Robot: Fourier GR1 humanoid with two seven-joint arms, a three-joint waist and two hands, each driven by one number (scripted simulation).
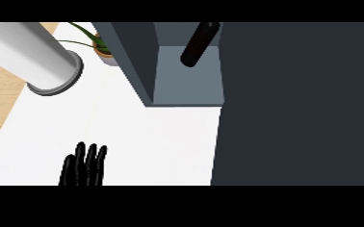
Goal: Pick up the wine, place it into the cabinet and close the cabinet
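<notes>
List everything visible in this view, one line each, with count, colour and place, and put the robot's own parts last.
wine bottle: one, black, tilted inside the open cabinet compartment, upper middle.
cabinet: one, dark grey-blue with a lighter inner floor, top centre, standing on the counter.
cabinet door: one, dark grey, filling the right side of the view.
cylinder: one, light grey with a darker rim, upper left.
potted plant: one, green leaves in an orange-rimmed pot, upper left beside the cabinet.
counter: one, white, centre and left.
left robot hand: one, black, fingers straight, resting at lower left.
right robot hand: not in view.
</notes>
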